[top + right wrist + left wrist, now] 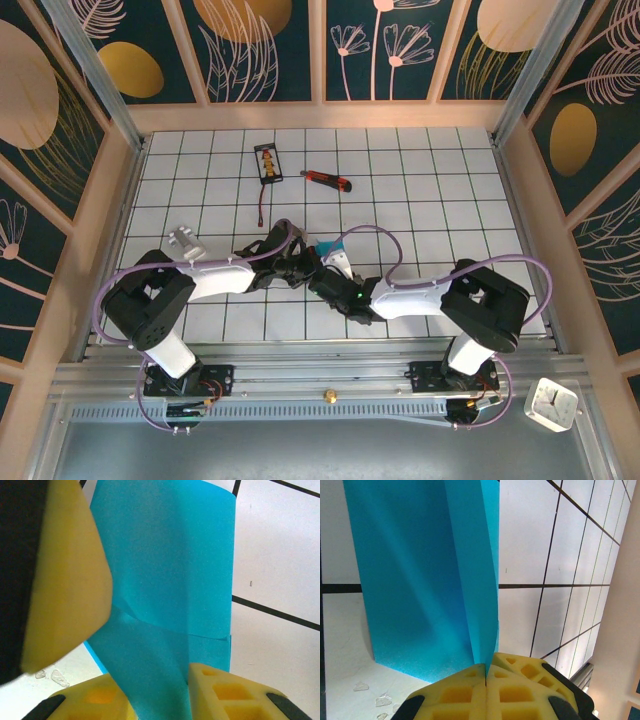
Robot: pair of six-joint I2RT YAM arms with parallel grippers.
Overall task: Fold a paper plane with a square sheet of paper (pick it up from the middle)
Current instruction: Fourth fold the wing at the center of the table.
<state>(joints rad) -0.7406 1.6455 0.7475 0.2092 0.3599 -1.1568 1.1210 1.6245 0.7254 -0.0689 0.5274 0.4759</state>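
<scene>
One stray pull risks tearing the square sheet of paper (pixel 420 580): left tool (pixel 486 667) clamped on it, right tool (pixel 157 680) half-open astride.

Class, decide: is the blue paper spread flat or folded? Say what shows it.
Folded. The blue paper shows layers meeting along a crease, pinched in the shut left tool.

Top camera looks down; close wrist cameras share paper (pixel 420 570).

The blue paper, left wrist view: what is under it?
Around the square sheet of paper, the white gridded table and small clear bits show. Whatever lies directly beneath the sheet is covered.
</scene>
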